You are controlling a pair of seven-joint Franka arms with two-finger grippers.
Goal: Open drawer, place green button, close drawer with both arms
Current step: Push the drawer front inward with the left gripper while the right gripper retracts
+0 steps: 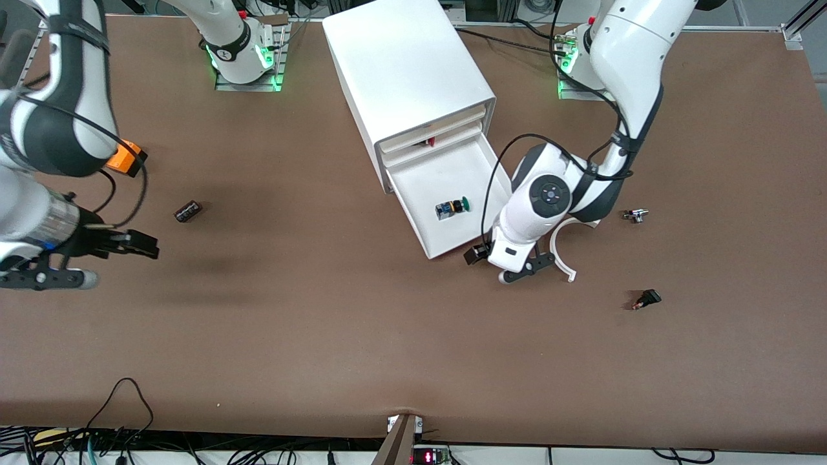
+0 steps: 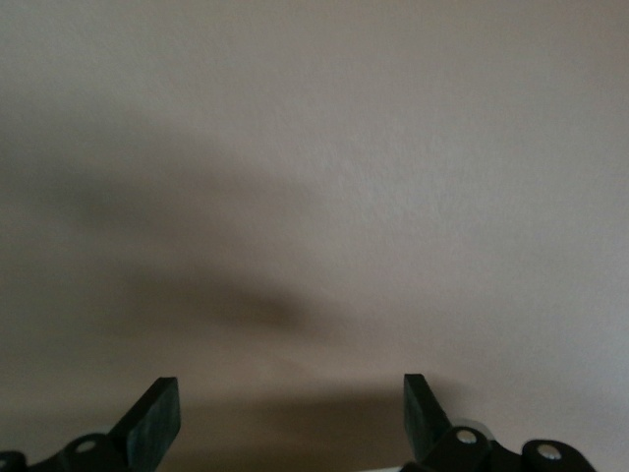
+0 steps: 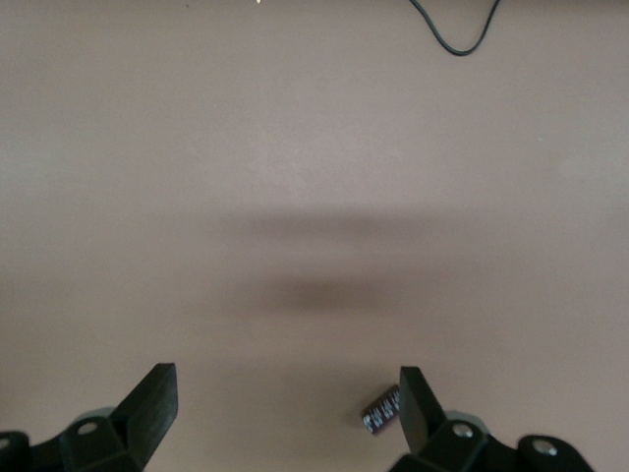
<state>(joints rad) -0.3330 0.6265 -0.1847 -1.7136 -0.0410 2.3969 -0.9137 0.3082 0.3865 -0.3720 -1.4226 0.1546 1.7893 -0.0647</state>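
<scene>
The drawer (image 1: 426, 181), lowest of the white cabinet (image 1: 407, 71), stands pulled out. The button (image 1: 451, 207) lies on its side inside it, green cap toward the left arm's end. My left gripper (image 1: 476, 254) is low at the drawer's front corner, open and empty. In the left wrist view the gripper (image 2: 292, 418) faces a plain pale surface close up. My right gripper (image 1: 143, 245) is open and empty over bare table toward the right arm's end. In the right wrist view the gripper (image 3: 288, 413) has only table and a small dark block in view between the fingers.
A small dark block (image 1: 187, 211) lies near the right gripper and shows in the right wrist view (image 3: 381, 411). An orange box (image 1: 126, 158) sits by the right arm. A white curved piece (image 1: 563, 253), a small metal part (image 1: 636, 215) and a small black part (image 1: 646, 299) lie near the left arm.
</scene>
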